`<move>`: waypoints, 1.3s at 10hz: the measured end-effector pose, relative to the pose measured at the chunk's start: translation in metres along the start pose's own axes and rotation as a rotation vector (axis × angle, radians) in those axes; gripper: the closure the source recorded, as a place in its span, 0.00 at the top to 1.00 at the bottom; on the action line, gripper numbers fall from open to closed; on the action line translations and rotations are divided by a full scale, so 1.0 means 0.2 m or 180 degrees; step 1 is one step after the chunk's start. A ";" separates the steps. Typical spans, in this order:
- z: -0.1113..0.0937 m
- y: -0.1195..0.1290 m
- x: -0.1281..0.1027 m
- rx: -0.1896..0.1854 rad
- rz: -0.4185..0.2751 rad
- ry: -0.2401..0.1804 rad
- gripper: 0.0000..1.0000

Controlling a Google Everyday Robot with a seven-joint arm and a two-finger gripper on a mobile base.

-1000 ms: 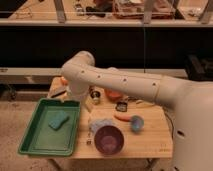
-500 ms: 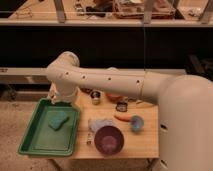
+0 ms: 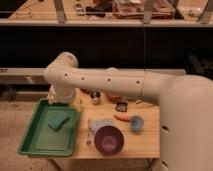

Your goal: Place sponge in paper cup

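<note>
Pincer (image 3: 60,98) at the end of the white arm (image 3: 107,82): hangs high above the back rim of the green tray (image 3: 42,143), at the tray end of the surface (image 3: 145,144); wide or narrow, cannot tell. Straight out from there, toward the camera: sponge (image 3: 58,120), flat on the tray floor, near the middle, apart from every wall and untouched. Looks longer than wide, with the long axis on a slant, near end toward the tray's outer side, far end toward the rest of the surface. By judgement, then: calls for a reach forward and down rather than sideways, and likely a turn of the wrist to close across the short side. Just beside the tray's back corner: a pale finger of the pincer itself, not a cup. Farther along the surface: a small can (image 3: 95,96), an orange carrot-like piece (image 3: 122,117), a little blue cup (image 3: 136,123), a crumpled white wrapper (image 3: 100,124) and a purple bowl (image 3: 109,139), all outside the tray.
</note>
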 end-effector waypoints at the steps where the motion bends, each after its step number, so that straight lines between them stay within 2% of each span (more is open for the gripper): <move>1: 0.04 -0.06 -0.02 -0.0016 0.0016 -0.0025 0.80; 3: 0.21 -0.23 -0.09 -0.0122 0.0109 -0.0133 0.80; 4: 0.32 -0.29 -0.09 -0.0202 0.0242 -0.0217 0.80; 6: 0.50 -0.36 -0.12 -0.0371 0.0472 -0.0397 0.80; 7: 0.62 -0.34 -0.12 -0.0443 0.0634 -0.0523 0.80; 8: 0.68 -0.32 -0.12 -0.0462 0.0726 -0.0589 0.80; 10: 0.83 -0.22 -0.09 -0.0480 0.1042 -0.0713 0.80; 11: 0.86 -0.18 -0.08 -0.0444 0.1135 -0.0733 0.80; 13: 0.89 -0.18 -0.05 -0.0294 0.1206 -0.0734 0.80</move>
